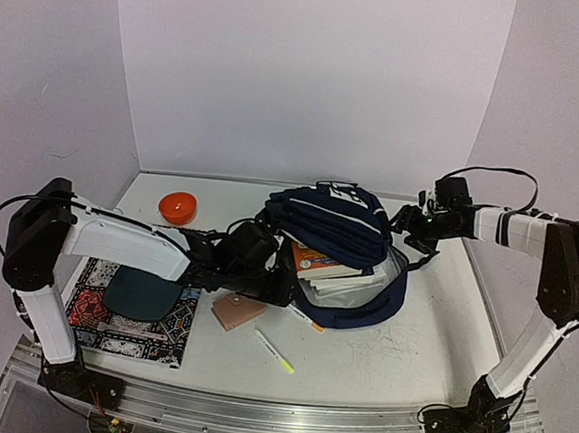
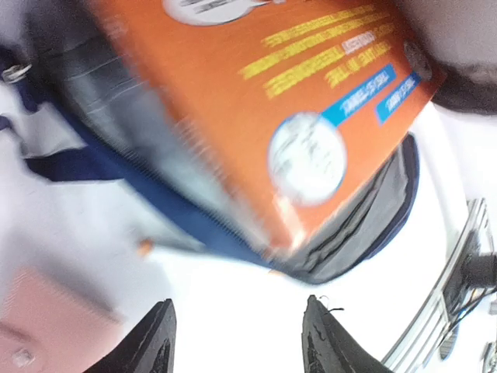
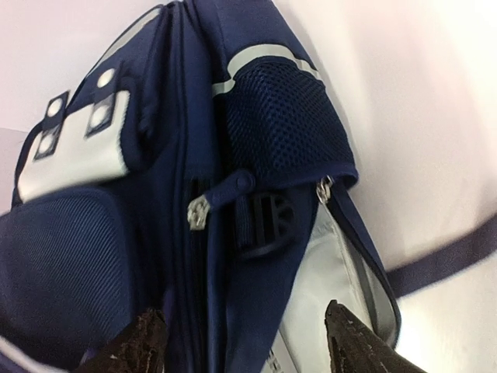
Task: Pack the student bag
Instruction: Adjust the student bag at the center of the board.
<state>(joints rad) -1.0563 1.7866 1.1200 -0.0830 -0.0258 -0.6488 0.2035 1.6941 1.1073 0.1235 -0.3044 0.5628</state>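
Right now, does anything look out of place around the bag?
Yes: the orange book sticks half out of the open student bag. A pen and pink wallet lie loose on the table beside it.

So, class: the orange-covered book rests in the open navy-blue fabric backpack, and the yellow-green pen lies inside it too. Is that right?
Not quite. The yellow-green pen lies on the white table in front of the navy-blue fabric backpack, not inside; the top view shows it. The rest holds.

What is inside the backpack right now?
An orange book lies on a pale one in the backpack's open mouth. The folded-over flap covers whatever sits deeper inside.
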